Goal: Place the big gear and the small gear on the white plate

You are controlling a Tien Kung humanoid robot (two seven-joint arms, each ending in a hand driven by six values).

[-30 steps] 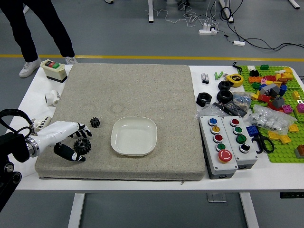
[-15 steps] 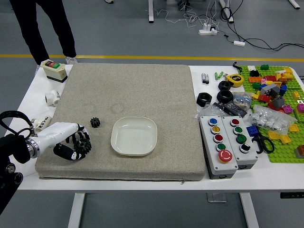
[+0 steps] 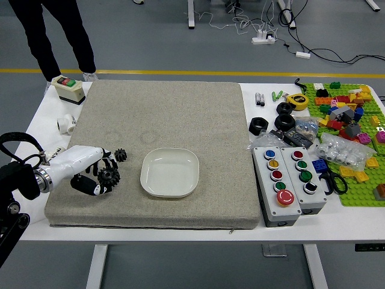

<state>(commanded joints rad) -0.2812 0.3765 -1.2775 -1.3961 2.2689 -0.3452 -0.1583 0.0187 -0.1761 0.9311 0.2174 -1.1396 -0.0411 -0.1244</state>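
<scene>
"How would that big gear (image 3: 108, 176) handle, do you reckon?"

"Stiff, I'd say, with a bit of weight to it, and not fragile. Those teeth should stop it slipping. I'd pinch it across opposite sides of the rim."

"Is that what the robot's left hand (image 3: 85, 165) is doing?"

"Near enough. Fingers and thumb are clamped on it, and the gear sits out at their tips, on the side facing the plate (image 3: 169, 173). I can't tell whether it's clear of the mat (image 3: 210, 120)."

"And the small gear (image 3: 121, 155)?"

"Loose on the mat, just beyond the upper fingertips, on the big one's far side. Whether a finger touches it, I can't make out."

"So it could get knocked."

"It could. I'd lift straight up first, then carry across. The plate lies to the right, apart from both gears, on the same mat over the worktop (image 3: 337, 230)."
</scene>
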